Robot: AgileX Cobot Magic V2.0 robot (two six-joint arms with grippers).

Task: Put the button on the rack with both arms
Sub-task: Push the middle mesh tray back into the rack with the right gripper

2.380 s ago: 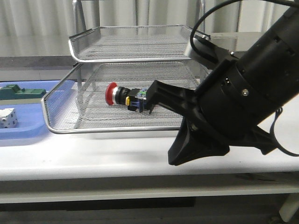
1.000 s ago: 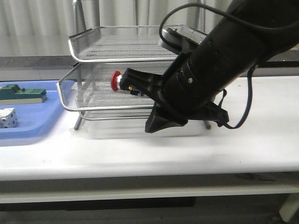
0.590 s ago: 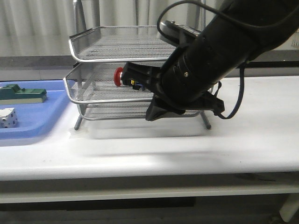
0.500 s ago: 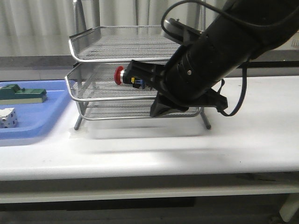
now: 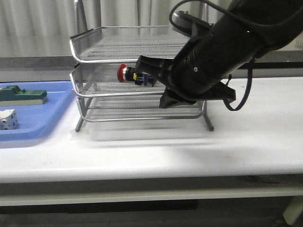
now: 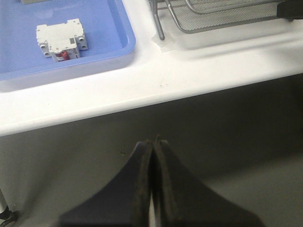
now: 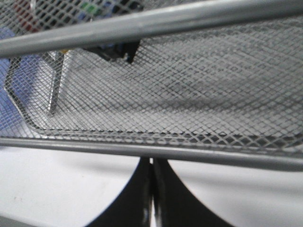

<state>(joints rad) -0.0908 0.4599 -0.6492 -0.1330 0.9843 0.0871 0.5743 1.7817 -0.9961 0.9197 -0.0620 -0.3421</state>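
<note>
The left pincer (image 6: 152, 144) is nearest, hanging in front of and above the counter (image 5: 199, 151). Its fingers are pressed together with nothing between them, well apart from the rack (image 5: 94, 35).

The right pincer (image 7: 152, 165) is at the rack's front and is also pressed together and empty. The right wrist view shows its tips right against the front rim of the middle tray (image 5: 94, 94), though I cannot tell whether they touch it.

Earlier this tray was drawn far out from the rack toward the camera, with the button lying on its mesh. Step by step it has slid back, and its front rim now sits nearly in line with the tiers above and below.

The button (image 5: 129, 74) has ridden in with the tray. It lies on its side inside the rack's middle tier, red cap pointing toward the rack's left end, under the top tier.

I judge the placing itself done and the closing of the tray all but finished. What seems left is a last nudge, if any, and drawing the right arm clear without snagging the wire.

To the rack's left, the blue tray (image 5: 28, 132) keeps its white block (image 6: 61, 38) and green block (image 5: 23, 94) where they were.
</note>
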